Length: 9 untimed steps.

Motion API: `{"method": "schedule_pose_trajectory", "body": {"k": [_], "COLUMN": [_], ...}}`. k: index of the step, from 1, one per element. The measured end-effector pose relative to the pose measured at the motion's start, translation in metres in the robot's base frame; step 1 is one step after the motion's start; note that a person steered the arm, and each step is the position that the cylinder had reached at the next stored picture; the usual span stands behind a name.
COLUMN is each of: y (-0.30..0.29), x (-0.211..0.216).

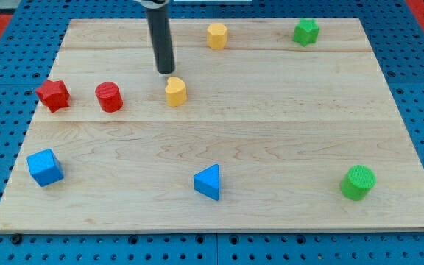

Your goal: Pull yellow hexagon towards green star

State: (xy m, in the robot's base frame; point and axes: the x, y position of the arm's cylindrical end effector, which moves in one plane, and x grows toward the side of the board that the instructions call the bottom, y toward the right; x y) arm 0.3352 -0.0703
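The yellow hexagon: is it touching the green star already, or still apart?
Apart. The yellow hexagon and green star have bare board between them; my tip is near neither.

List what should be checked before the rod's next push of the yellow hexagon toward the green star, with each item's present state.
1. Yellow hexagon in view, near the board's top edge: ok.
2. Green star in view, toward the view's right of the hexagon: ok.
3. Path between hexagon and star free of blocks: ok.
4. My tip on the hexagon's far side from the star: ok, but it is lower in the view and not touching.
5. Tip clear of the yellow heart: not ok, it sits just above it.
6. Hexagon's gap to the board edge: narrow, but there.
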Motion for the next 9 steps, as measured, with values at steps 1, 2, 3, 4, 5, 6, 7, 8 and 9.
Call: {"method": "schedule_pose_trajectory", "body": {"k": [1, 2, 3, 4, 5, 6, 7, 8, 9], "y": [-0.003, -0.004, -0.004, -0.014, -0.021, 0.010, 0.077, 0.115, 0.133], "x": [0.013, 0.039, 0.033, -0.029, -0.087, -0.111, -0.089, -0.089, -0.109]}}
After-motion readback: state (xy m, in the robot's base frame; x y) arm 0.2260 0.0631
